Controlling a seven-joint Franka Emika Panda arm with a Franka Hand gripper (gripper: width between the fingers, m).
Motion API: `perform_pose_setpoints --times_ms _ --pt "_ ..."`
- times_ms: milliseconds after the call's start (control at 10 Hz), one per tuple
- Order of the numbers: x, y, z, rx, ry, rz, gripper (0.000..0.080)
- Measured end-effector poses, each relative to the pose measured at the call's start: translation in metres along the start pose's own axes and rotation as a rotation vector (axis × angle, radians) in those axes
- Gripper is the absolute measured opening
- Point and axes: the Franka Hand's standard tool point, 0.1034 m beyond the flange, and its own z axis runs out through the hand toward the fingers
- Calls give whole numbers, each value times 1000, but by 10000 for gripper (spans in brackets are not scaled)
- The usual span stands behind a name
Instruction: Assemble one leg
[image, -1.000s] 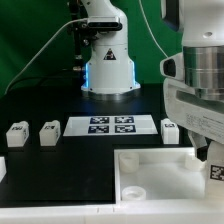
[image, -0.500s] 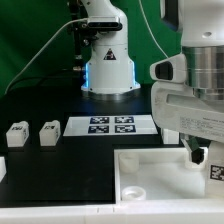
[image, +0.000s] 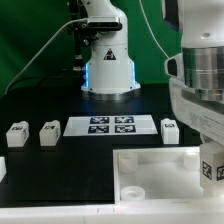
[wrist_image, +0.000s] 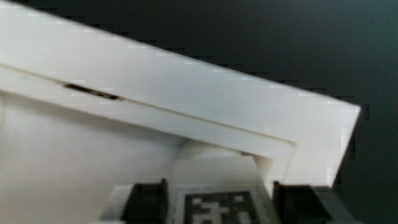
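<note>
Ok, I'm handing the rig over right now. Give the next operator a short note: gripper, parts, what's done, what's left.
Gripper: shut on a tagged leg, standing in a corner of the white tray piece; the wrist view shows the tag between the fingers.
Other legs on the table: two at the exterior view's left and one right of the marker board, at.
Done: one leg picked up.
Left: seat it in the tray piece; I can't tell whether it is already fully seated.

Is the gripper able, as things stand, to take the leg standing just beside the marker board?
Probably not yet: that leg stands free with nothing over it, but the gripper seems already shut on another leg.
</note>
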Motion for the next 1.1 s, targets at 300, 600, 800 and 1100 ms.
perform_pose_setpoints --times_ms 300,600,800,1100 --pt "1 -4 -2 15 -19 341 281" --pt "0 -4 -2 15 -19 335 282" --pt "0 -3 -2 15 -18 312 282" --pt "1 -2 -3 -2 12 -196 588"
